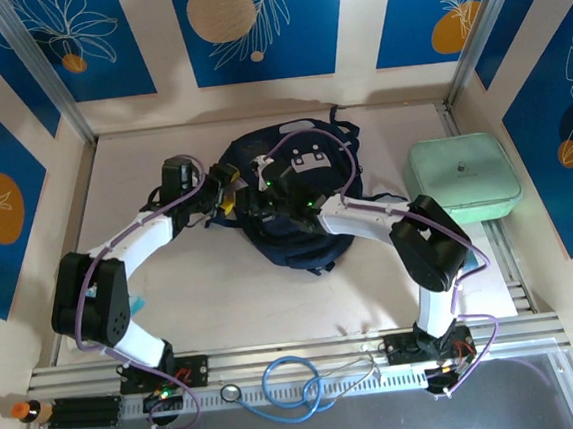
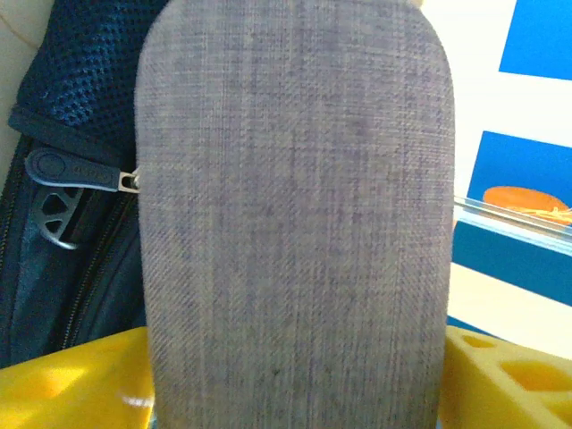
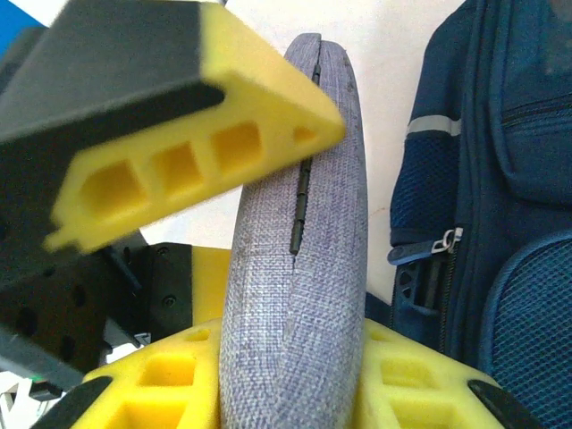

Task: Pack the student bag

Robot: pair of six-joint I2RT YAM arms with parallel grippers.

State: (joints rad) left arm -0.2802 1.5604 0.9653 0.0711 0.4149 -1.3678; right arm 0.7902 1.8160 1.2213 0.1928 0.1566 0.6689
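Student bag [image 1: 295, 249]. Large, dark navy fabric with mesh panels and dark straps. Lies on the table [image 1: 204, 302] at mid-width, nearer the far edge than the near one, with both arms reaching over it. A zip track and its zip pull [image 2: 76, 170] show on the side towards the left arm. Whether a compartment stands open cannot be told.

Mint-green case [image 1: 462, 179]. Rounded rectangle by the right edge of the table, well apart from the bag. No part in the present step.

Grey case [image 2: 295, 197]. Woven cover, oblong with rounded ends, and a zip seam [image 3: 299, 206] along its narrow edge. Held upright just beside the bag, between the two grippers.

Right gripper [image 3: 295, 384]. Yellow pads clamped on the two broad faces, low on the grey case, which it is grasping.

Left gripper [image 2: 295, 393]. Fingers flank the case's two narrow edges. Whether they press or stand free cannot be told.

Handling note, as a judgement. The step looks like passing the grey case to a single hold before it goes into the bag.
- Have the right gripper's clamp firm before the left backs straight away, without dragging the cover.
- Keep the case edge-on and upright.
- Lead with a rounded end into the opening, clear of the zip pull and straps.
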